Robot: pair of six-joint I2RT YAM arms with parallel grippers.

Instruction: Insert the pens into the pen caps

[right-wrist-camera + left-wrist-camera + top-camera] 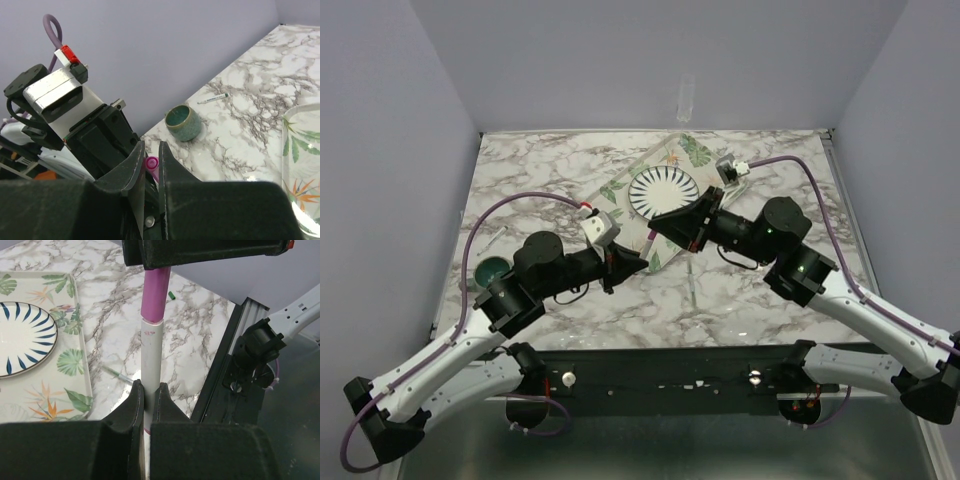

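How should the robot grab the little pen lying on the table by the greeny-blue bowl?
Take the little pen by the middle of its white barrel, from straight above, closing across its thin width. It lies flat on the table, apart from the bowl, with bare marble on either side. The nearby left end effector is shut on a thick pen now.

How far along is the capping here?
Done: nothing visibly finished. In hand: left gripper holds the white pen, right gripper the magenta cap, cap over the pen's tip; fully seated or not, cannot tell. Left: a green-tipped pen lies by the bowl, capped or not unclear.
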